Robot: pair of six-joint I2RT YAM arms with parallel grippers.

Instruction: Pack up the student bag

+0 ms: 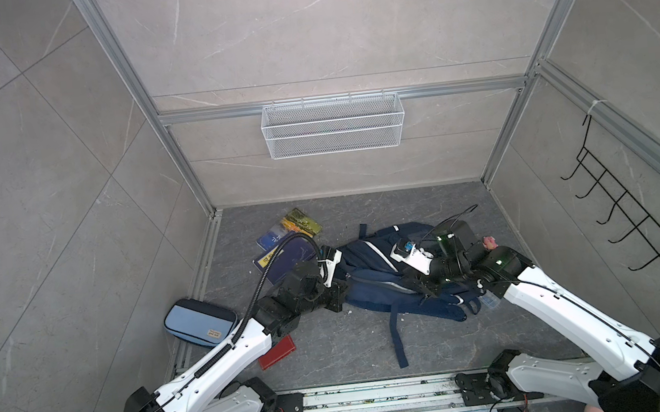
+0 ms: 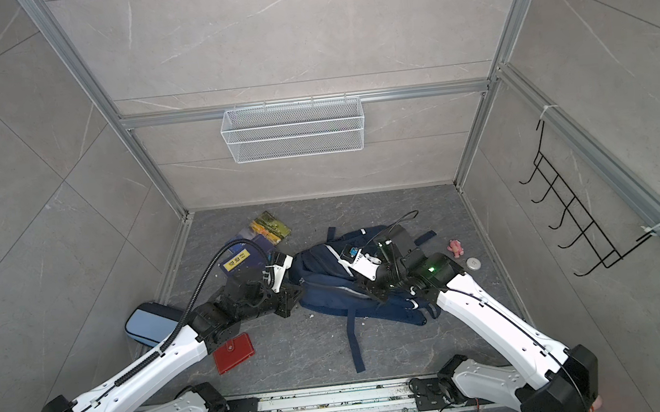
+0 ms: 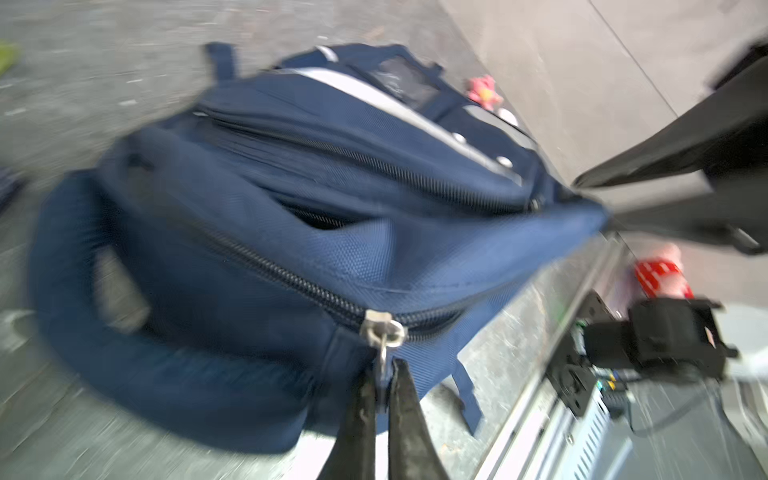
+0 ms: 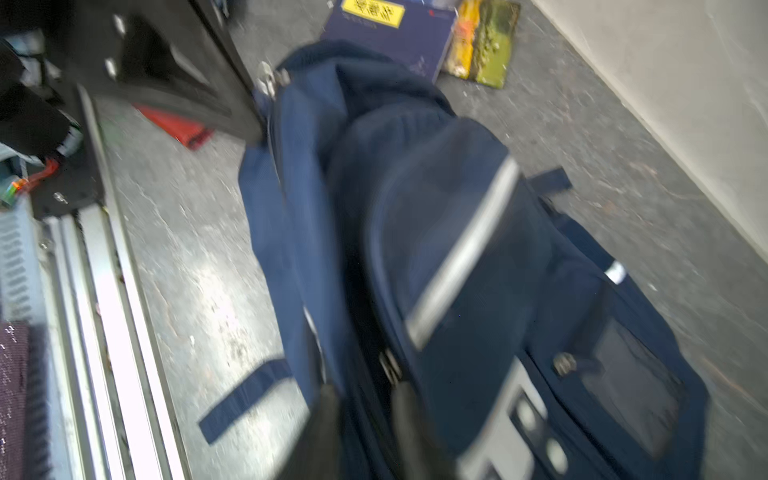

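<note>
Navy woven student bag (image 3: 266,249) slumps, left gripper (image 3: 384,370) pinching its metal zip-pull (image 3: 385,332).

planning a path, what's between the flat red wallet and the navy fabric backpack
Only bare grey floor before the navy fabric backpack, in both top views.

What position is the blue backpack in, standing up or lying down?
Lying down: in both top views the student bag sprawls flat on the grey floor, a strap trailing loose.
</note>
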